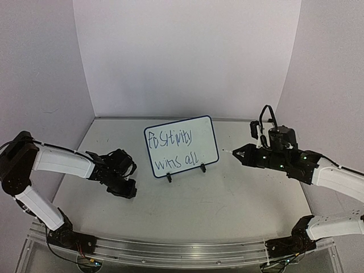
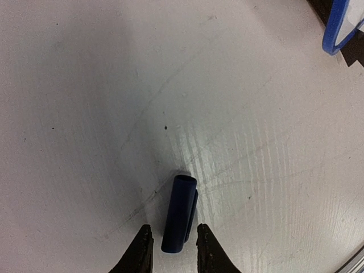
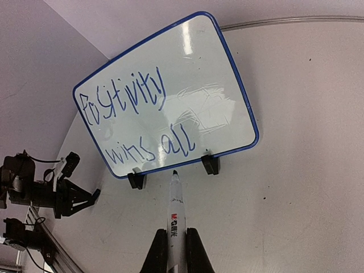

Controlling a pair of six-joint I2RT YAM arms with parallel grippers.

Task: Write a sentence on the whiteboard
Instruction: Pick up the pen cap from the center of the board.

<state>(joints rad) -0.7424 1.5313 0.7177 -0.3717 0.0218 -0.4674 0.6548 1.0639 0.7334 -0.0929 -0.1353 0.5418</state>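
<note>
The whiteboard (image 1: 193, 129) stands upright on two black clip feet at the table's middle. The sentence (image 1: 175, 151) on it reads "Positivity wins all" in two dark blue lines. Both show in the right wrist view: the whiteboard (image 3: 199, 62) and the sentence (image 3: 136, 122). My right gripper (image 3: 175, 234) is shut on a white marker (image 3: 175, 210). The marker's uncapped tip hangs just right of the board's right edge, off the surface. My left gripper (image 2: 174, 230) is open low over the table, with a dark blue marker cap (image 2: 180, 213) lying between its fingers. There is a gap on each side of the cap.
White walls close in the table at the back and sides. A metal rail (image 1: 170, 250) runs along the near edge by the arm bases. The left arm (image 1: 62, 162) sits left of the board and the right arm (image 1: 301, 165) right of it.
</note>
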